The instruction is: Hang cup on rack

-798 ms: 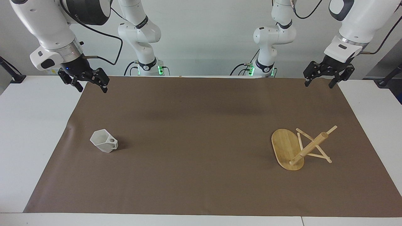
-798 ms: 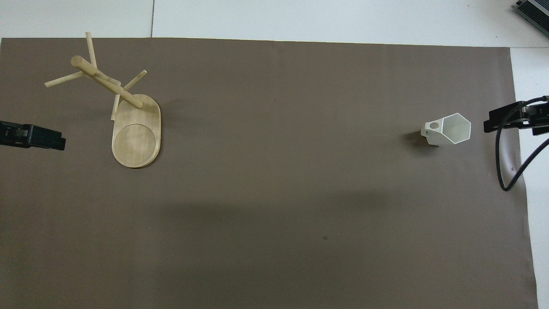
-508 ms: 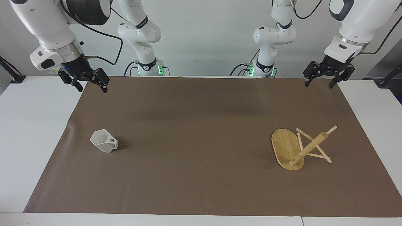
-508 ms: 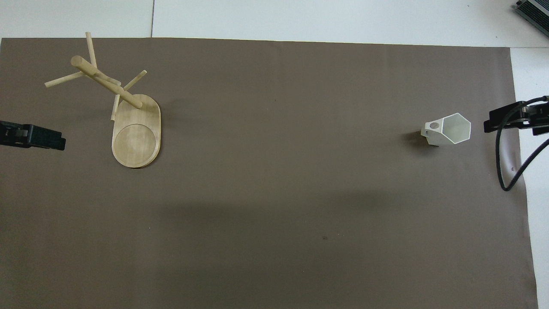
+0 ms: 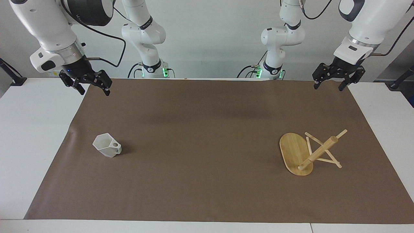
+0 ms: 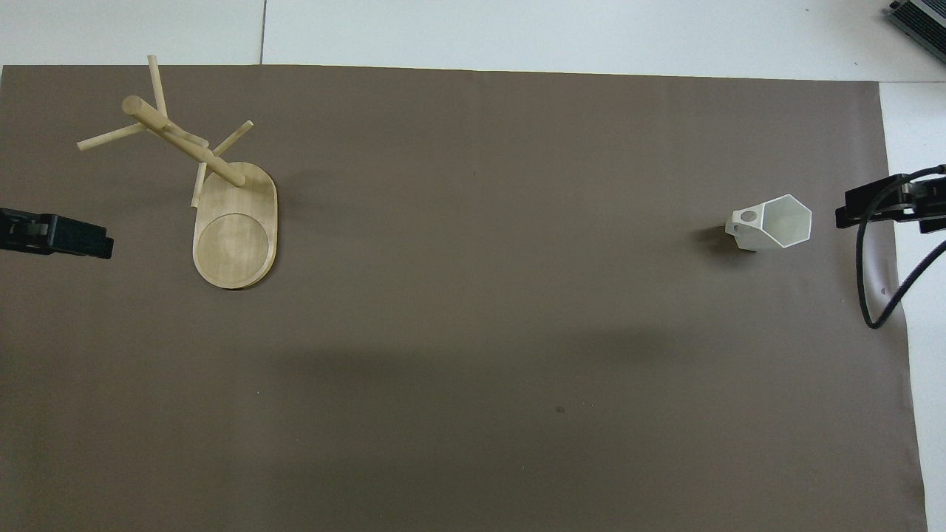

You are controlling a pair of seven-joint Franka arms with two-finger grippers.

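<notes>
The white faceted cup (image 5: 106, 147) stands upright on the brown mat toward the right arm's end of the table, with its handle facing the middle; it also shows in the overhead view (image 6: 772, 223). The bamboo rack (image 5: 304, 153) stands on its oval base toward the left arm's end and shows in the overhead view (image 6: 222, 214) too. My right gripper (image 5: 94, 91) hangs open and empty over the mat's corner, well above the table and apart from the cup. My left gripper (image 5: 327, 87) hangs open and empty over the mat's other corner by the robots, apart from the rack.
The brown mat (image 5: 207, 136) covers most of the white table (image 5: 29, 136). A black cable (image 6: 879, 295) hangs from the right arm near the mat's edge. The grippers' tips show at the overhead view's sides, the left (image 6: 96, 242) and the right (image 6: 850, 210).
The right gripper has shifted very slightly toward its own end of the table. The cup, the rack and the left gripper have not moved.
</notes>
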